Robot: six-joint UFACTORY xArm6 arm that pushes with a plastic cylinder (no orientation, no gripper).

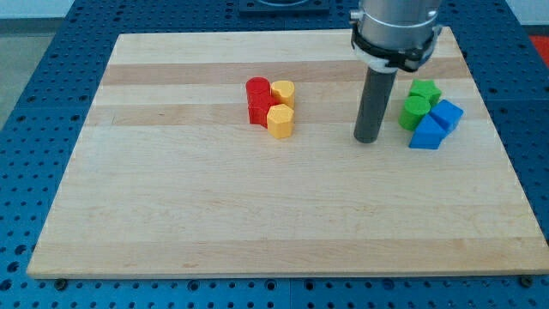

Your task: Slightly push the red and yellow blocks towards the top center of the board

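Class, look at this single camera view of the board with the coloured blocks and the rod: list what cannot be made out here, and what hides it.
- Arm above the rod: cut off by the view's top edge.
- Red blocks: their right sides are covered by the yellow blocks; exact shapes unclear.
- Green blocks and blue blocks: packed together, overlapping, so the hidden faces cannot be read.
- My tip: whether it touches the board is too fine to tell.

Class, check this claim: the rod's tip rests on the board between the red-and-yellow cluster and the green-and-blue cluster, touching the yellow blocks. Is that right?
Not quite. In the camera view, my tip does sit between the clusters, but it touches no block. It stands apart from the yellow blocks and red blocks, nearer the green blocks and blue blocks.
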